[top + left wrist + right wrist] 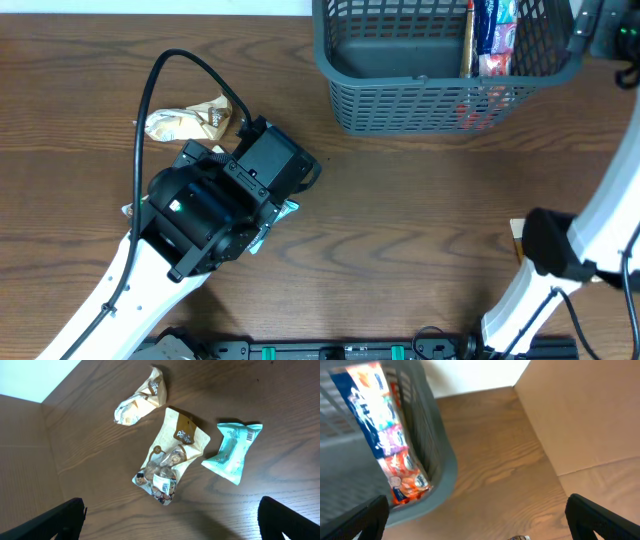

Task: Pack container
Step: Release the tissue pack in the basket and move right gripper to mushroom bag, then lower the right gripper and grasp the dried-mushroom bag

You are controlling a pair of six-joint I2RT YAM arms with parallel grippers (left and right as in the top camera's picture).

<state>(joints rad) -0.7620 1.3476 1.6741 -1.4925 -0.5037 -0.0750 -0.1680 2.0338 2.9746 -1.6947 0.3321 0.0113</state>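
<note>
Left: left gripper spread wide, gripping nothing, above a cream packet, a tan pouch and a teal packet on the table. Top, right of centre: the container, upright, colourful snack packets standing against its right wall. Far right: right gripper spread, empty, beside that wall.

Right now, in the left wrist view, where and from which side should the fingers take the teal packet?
Pinch the teal packet across its puffed middle, coming from straight above. It lies flat on the table, so only its two long sides offer purchase, and its crimped ends are thin. A narrow gap separates it from the beige window pouch, so approach carefully on that side.
</note>
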